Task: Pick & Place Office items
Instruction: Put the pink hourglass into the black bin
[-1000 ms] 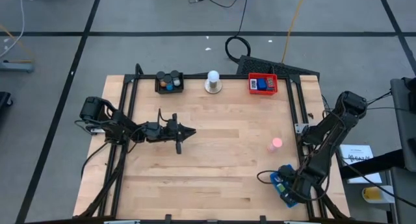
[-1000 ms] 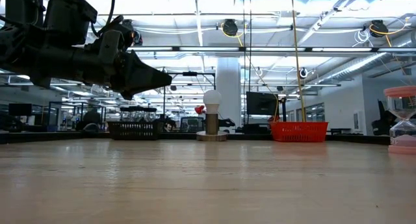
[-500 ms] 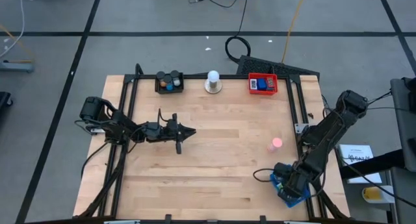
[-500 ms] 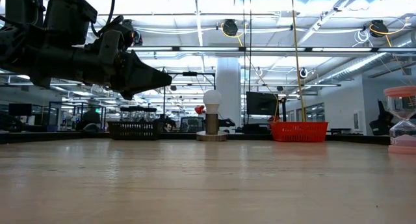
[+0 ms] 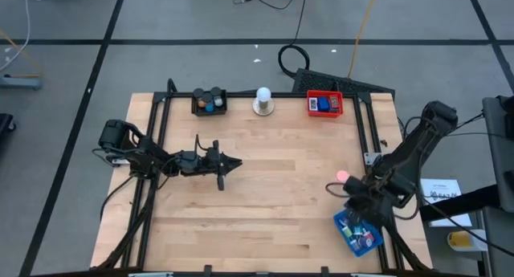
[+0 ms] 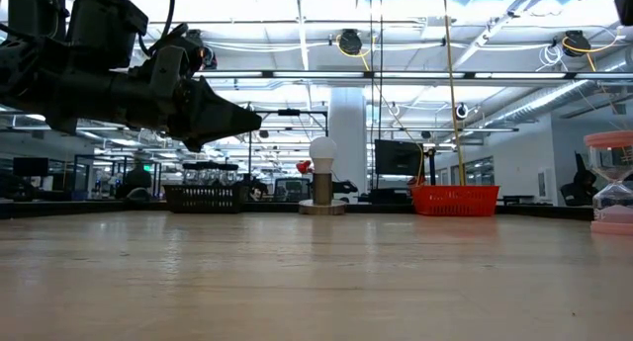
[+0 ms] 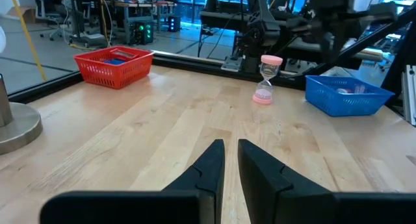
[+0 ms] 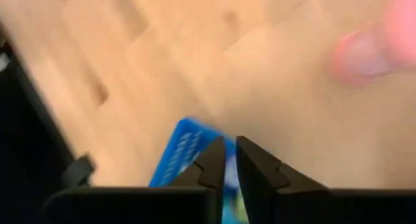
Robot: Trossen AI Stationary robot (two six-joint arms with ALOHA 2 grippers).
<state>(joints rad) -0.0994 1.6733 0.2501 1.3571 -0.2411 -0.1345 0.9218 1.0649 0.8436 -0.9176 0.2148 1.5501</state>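
Overhead, the right claw (image 5: 356, 190) was seen just beside the pink hourglass (image 5: 342, 177), between it and the blue tray (image 5: 359, 231) near the right front corner of the tabletop (image 5: 273, 181). In the right wrist view its fingers (image 8: 211, 160) were shown nearly together with only a thin gap, and whether anything was held there could not be told. Small office items (image 5: 352, 226) were seen lying in the blue tray. The left claw (image 5: 234, 163) was held over the left half of the tabletop, pointing toward the centre, its fingers (image 7: 211, 162) drawn close with nothing seen between them. Along the far edge, a black tray (image 5: 210, 102) with dark cylinders, a white knob (image 5: 263, 101) on a round base, and a red tray (image 5: 324, 104) with blue and red items were lined up.
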